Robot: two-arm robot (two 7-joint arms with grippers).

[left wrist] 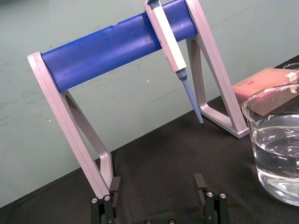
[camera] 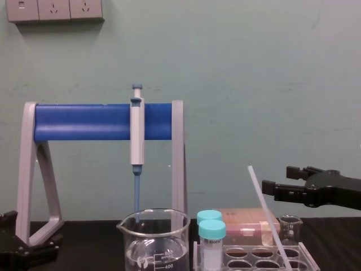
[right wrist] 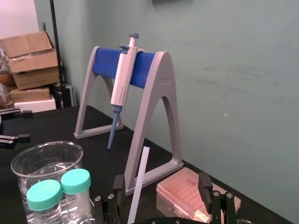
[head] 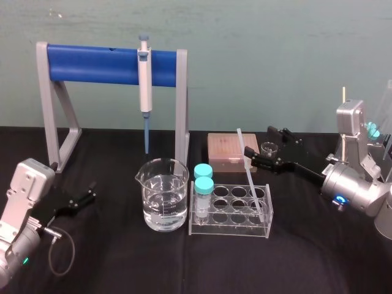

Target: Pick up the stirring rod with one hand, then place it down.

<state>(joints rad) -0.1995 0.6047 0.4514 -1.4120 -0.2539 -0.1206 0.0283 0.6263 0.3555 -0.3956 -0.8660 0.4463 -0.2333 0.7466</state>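
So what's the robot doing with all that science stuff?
The robot's right gripper is up by the stirring rod, the thin white stick leaning in the clear tube rack. Its open fingers are just short of the rod, not squeezing it yet. The left gripper sits open, far off on the left, holding nothing.

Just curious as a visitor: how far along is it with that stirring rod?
Nothing done yet: the stirring rod leans in the tube rack. In hand: the right gripper is open by its upper part. Remaining: grasp, lift, set down. The left gripper sits parked at the table's left.
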